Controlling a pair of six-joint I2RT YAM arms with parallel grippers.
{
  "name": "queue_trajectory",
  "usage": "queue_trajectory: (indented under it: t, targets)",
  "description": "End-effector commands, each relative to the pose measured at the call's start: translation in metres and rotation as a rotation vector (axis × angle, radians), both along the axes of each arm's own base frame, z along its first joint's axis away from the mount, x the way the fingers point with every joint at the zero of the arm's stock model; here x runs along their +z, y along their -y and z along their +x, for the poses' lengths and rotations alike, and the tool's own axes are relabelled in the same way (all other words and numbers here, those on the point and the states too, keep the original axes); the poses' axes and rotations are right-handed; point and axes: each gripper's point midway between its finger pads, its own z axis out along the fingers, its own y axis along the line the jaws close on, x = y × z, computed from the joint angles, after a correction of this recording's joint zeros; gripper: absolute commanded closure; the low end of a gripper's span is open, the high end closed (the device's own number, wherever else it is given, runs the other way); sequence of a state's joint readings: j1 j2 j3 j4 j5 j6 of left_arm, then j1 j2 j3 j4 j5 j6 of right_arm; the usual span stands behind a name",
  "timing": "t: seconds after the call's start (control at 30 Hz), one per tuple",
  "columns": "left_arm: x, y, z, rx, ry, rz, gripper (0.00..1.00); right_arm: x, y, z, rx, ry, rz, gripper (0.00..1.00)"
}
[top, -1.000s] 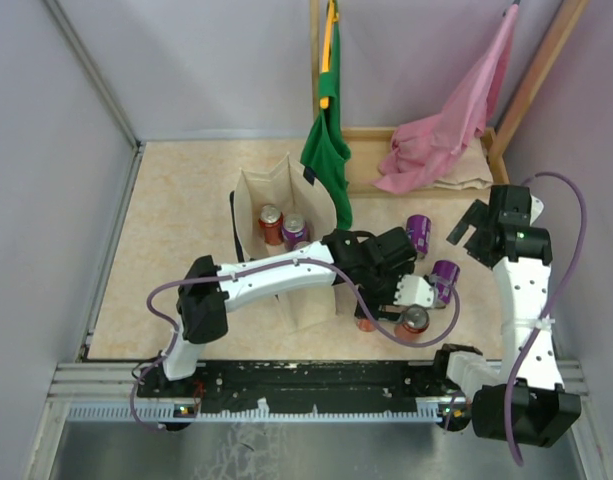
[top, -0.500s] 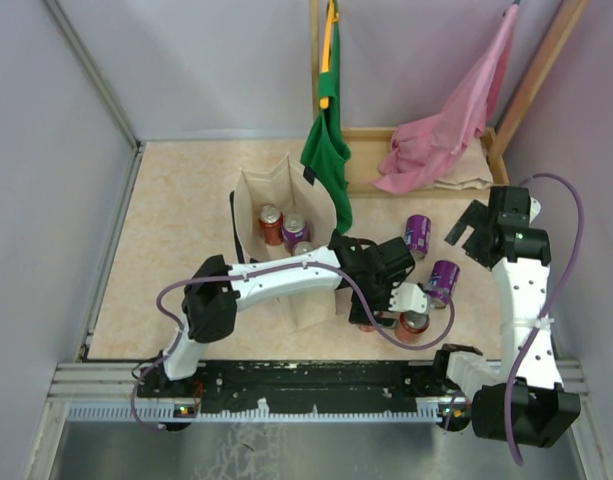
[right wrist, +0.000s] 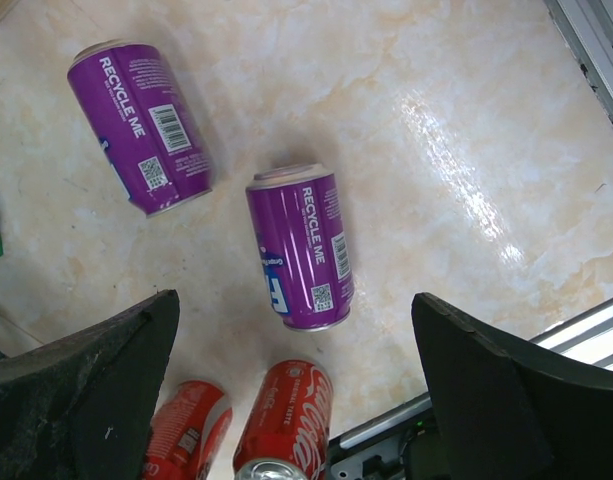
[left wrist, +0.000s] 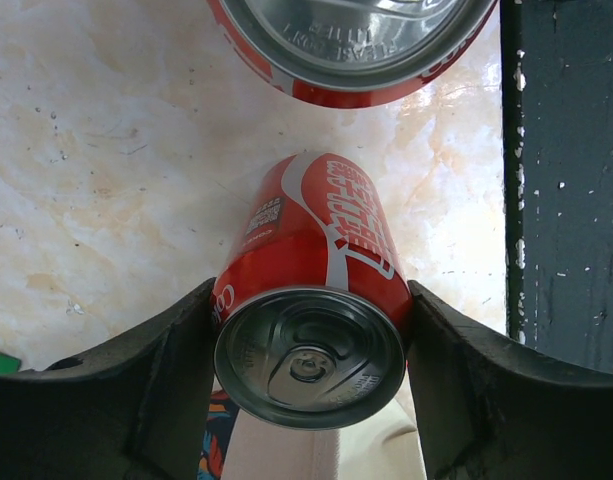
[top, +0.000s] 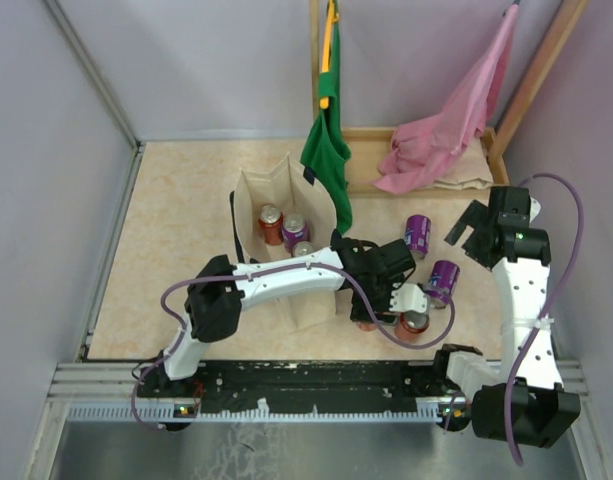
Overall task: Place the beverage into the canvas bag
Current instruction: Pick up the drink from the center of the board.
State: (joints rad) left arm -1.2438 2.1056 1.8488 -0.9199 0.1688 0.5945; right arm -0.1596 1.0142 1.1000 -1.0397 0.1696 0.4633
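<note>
Purple can [right wrist: 141, 125], second purple can [right wrist: 301, 248] on table [right wrist: 436, 100] — red cans [right wrist: 286, 415] nearer; fingers [right wrist: 86, 400] spread.

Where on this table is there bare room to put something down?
Widest bare patch: the marbled tabletop between the left wall and the cream canvas bag. Crowded: right of the bag, where purple cans, red cola cans and the left tool, gripping one red cola can, sit close.

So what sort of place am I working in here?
Likely a lab test cell: plain walls box in a marble-patterned tabletop, the arms bolt to an aluminium rail, and soda cans lie near a canvas bag.
</note>
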Motion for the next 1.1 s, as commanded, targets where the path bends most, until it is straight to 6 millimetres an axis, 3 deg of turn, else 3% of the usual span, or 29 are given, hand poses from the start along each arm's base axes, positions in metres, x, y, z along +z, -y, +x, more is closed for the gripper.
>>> queue_trajectory:
  t: [0.0,0.23,0.37,0.5,0.63,0.7,0.8,0.9,1.07]
  targets:
    - [0.064,0.015,0.007,0.019,0.062,-0.146,1.00,0.012,0.001,0.003,0.013,0.052,-0.010,0.01]
    - [0.175,0.030,0.036,0.092,0.189,-0.411,1.00,0.006,0.000,0.000,0.014,0.035,-0.007,0.01]
    - [0.251,0.022,0.064,0.175,0.280,-0.599,1.00,0.001,0.001,0.001,0.018,0.021,-0.009,0.01]
    - [0.326,-0.014,0.104,0.312,0.384,-0.778,1.00,0.000,0.002,0.004,0.022,0.015,-0.013,0.01]
    - [0.374,-0.080,0.148,0.479,0.463,-0.870,1.00,0.002,0.002,0.013,0.030,0.019,-0.009,0.01]
    - [0.383,-0.115,0.168,0.564,0.470,-0.885,1.00,0.002,0.000,0.021,0.045,0.015,0.002,0.01]
    - [0.376,-0.157,0.183,0.648,0.467,-0.860,1.00,0.007,-0.003,0.038,0.076,0.012,0.006,0.01]
    - [0.361,-0.185,0.187,0.693,0.433,-0.834,1.00,0.022,-0.010,0.056,0.134,0.003,-0.075,0.01]
    - [0.335,-0.214,0.195,0.742,0.354,-0.770,1.00,0.045,-0.022,0.069,0.157,0.016,-0.114,0.01]
